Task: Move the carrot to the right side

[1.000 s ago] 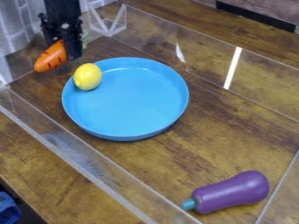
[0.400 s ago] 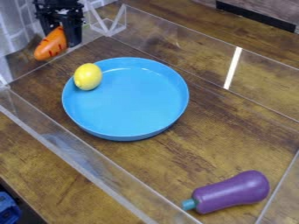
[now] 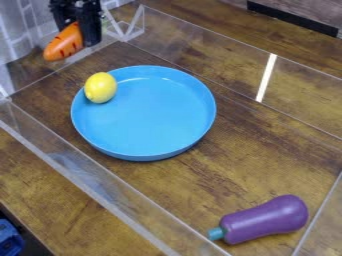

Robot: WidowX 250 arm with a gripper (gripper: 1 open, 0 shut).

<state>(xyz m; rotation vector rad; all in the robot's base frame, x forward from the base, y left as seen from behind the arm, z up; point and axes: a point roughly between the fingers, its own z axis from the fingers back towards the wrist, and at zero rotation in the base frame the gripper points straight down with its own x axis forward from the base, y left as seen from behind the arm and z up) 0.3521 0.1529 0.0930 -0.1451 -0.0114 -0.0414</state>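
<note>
- Carrot (image 3: 62,44) sits in the claw (image 3: 75,36) at the far left corner, apparently clear of the table (image 3: 254,150).
- Claw is closed on the carrot.
- Carrying step seems in hand.
- Next: travel right, past the blue plate (image 3: 147,115) (lemon (image 3: 100,87) on it), then lower and release.

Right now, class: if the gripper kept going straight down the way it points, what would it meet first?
Probably the bare wooden table at the back left corner. The gripper points down, its jaws holding the small orange toy carrot, which would likely touch first; depth is unclear.
</note>
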